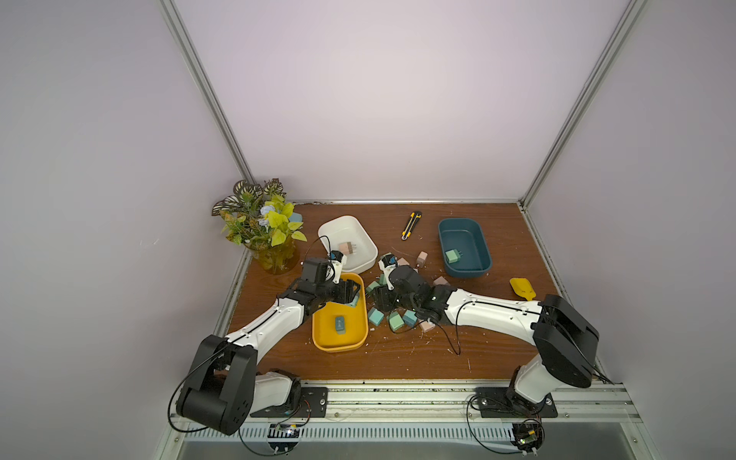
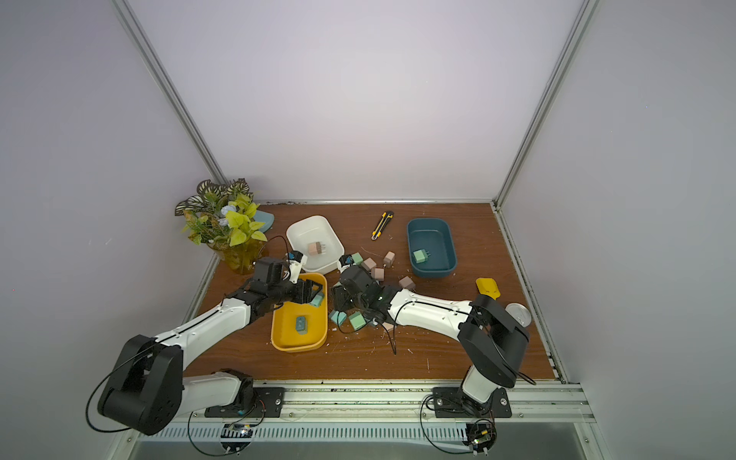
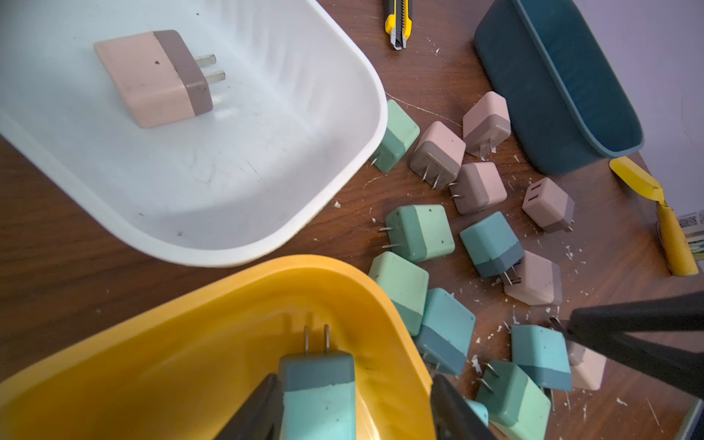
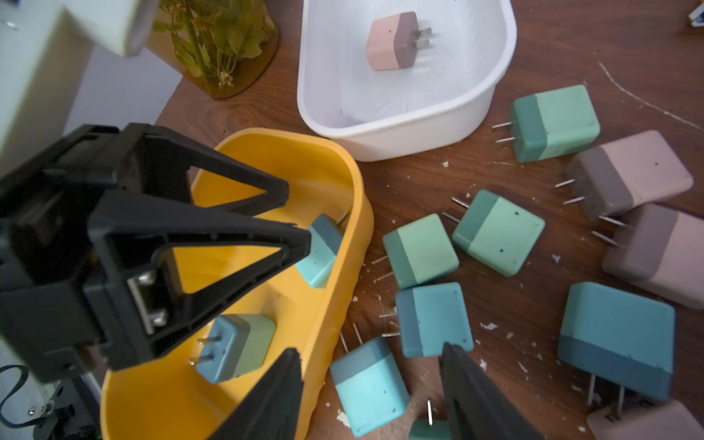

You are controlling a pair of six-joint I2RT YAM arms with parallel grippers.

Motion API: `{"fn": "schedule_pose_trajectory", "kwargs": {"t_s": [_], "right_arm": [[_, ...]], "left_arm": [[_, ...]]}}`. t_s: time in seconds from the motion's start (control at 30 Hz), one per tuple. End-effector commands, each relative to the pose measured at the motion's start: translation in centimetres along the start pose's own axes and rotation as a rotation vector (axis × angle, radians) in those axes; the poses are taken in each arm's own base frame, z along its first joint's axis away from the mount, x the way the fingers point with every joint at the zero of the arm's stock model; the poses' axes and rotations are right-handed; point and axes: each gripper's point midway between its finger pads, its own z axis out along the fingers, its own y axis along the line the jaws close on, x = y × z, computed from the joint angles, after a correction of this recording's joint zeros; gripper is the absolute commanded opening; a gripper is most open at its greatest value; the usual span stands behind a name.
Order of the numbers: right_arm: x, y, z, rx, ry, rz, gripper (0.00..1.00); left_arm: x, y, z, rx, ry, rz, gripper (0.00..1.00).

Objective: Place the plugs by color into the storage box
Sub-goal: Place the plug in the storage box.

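1. The left gripper (image 3: 354, 381) hangs over the yellow oval plastic bin (image 1: 338, 349). Its black fingers are spread wider than the teal-blue cube plug (image 3: 318, 396) between them, and a gap shows beside one finger, so the plug is released
2. That plug leans on the bin's inner wall with its prongs toward the rim
3. A second teal-blue plug (image 1: 339, 323) lies flat on the bin's floor
4. The right gripper (image 4: 369, 348) hovers low over the loose pile of plugs (image 3: 419, 232) on the brown wooden table (image 1: 398, 358), jaws apart, grasping nothing
5. The white plastic bin (image 1: 342, 231) holds one pink-beige plug (image 1: 346, 249), and the dark teal bin (image 1: 464, 235) holds one mint green plug (image 1: 452, 256)
6. The yellow-black utility knife (image 1: 411, 225) lies between those two bins
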Motion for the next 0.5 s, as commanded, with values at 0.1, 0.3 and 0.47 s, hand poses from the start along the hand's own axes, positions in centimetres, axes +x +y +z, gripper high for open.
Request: {"fn": "schedule_pose_trajectory", "kwargs": {"t_s": [0.1,0.3,0.47], "right_arm": [[-1.5,0.5,-0.3,0.012,-0.037,-0.017,0.63],[-1.7,0.3,0.0,0.040,-0.025,-0.032,0.63],[-2.6,-0.8,-0.9,0.109,-0.049,-0.062,0.64]], "left_arm": [[-0.8,0.1,-0.5,-0.003,-0.046,0.025,0.63],[-1.0,-0.3,-0.5,0.018,-0.061,0.030,0.62],[-1.8,-0.5,-1.2,0.008,-0.089,0.055,0.62]]}}
